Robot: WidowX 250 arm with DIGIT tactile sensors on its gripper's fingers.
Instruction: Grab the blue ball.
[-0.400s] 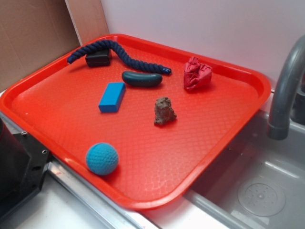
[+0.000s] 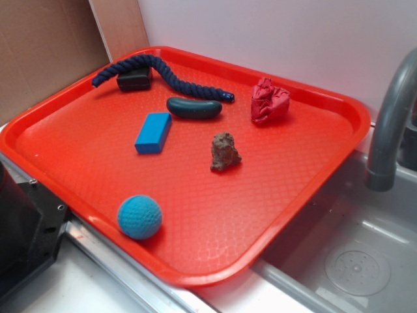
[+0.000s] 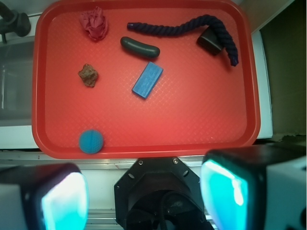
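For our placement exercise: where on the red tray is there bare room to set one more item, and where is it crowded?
Bare: the wide stretch of the red tray between the blue ball, the brown lump and the near rim; also left of the blue block. Crowded: the far side, with the navy rope, dark green oblong and crumpled red piece.

A pale, plain wall [image 2: 273, 39] rises at twelve o'clock; brown cardboard [image 2: 39, 52] leans at ten; a steel sink basin [image 2: 339, 248] with a grey faucet [image 2: 391, 124] lies at four; light is soft, even.
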